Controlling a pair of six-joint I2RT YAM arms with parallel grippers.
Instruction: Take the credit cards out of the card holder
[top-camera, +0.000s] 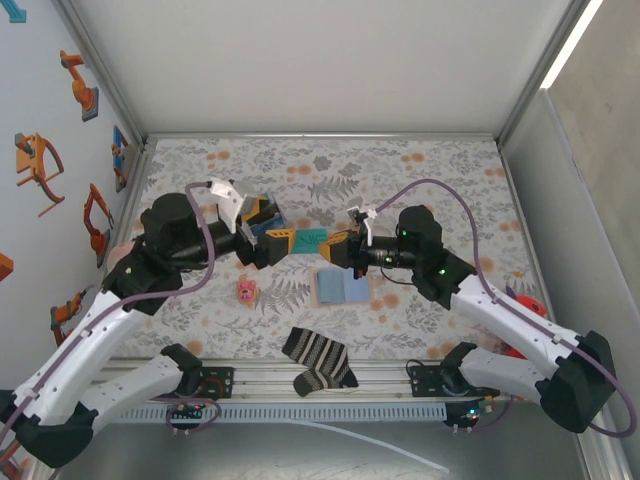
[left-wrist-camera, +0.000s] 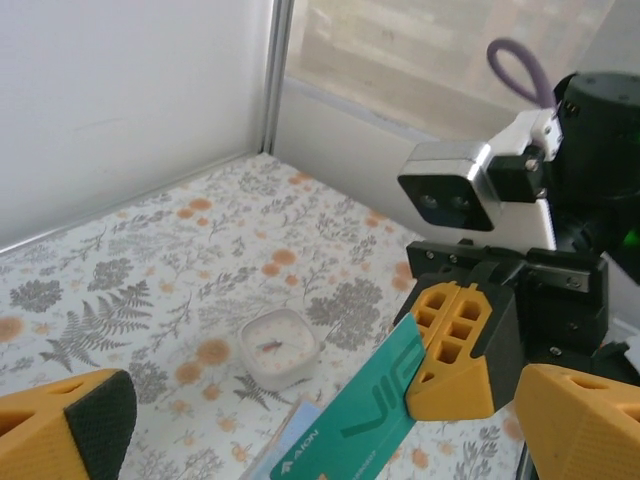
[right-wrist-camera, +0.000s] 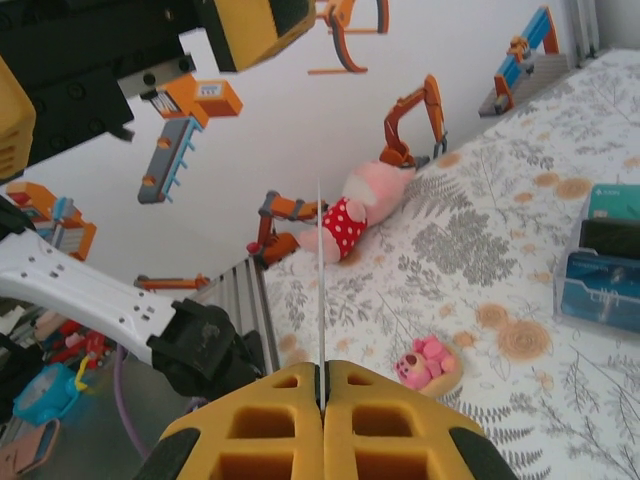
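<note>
pinching a teal credit card (top-camera: 312, 238) by one end, the right gripper (top-camera: 338, 241) is clenched tight on it, holding it in the air above the floral table (top-camera: 440, 180). from the right wrist the card shows edge-on, a thin line rising from between the two closed yellow fingers (right-wrist-camera: 390, 420).

across from it, the left gripper (top-camera: 272, 228) stands released, jaws spread wide. in the left wrist view its fingers (left-wrist-camera: 70, 420) sit at the two bottom corners, and the card's free end (left-wrist-camera: 350, 425) reaches into the gap between them, with neither pad on it.

down on the table, the card holder (top-camera: 342, 287) lies opened flat, blue-grey panels up, just below the right gripper and apart from both. a striped sock (top-camera: 320, 360) lies at the near edge and a small pink toy (top-camera: 247, 290) sits left of the holder. a white rounded-square object (left-wrist-camera: 280, 347) rests beyond the card, and a clear box (right-wrist-camera: 605, 270) holding more cards sits off to the side.
</note>
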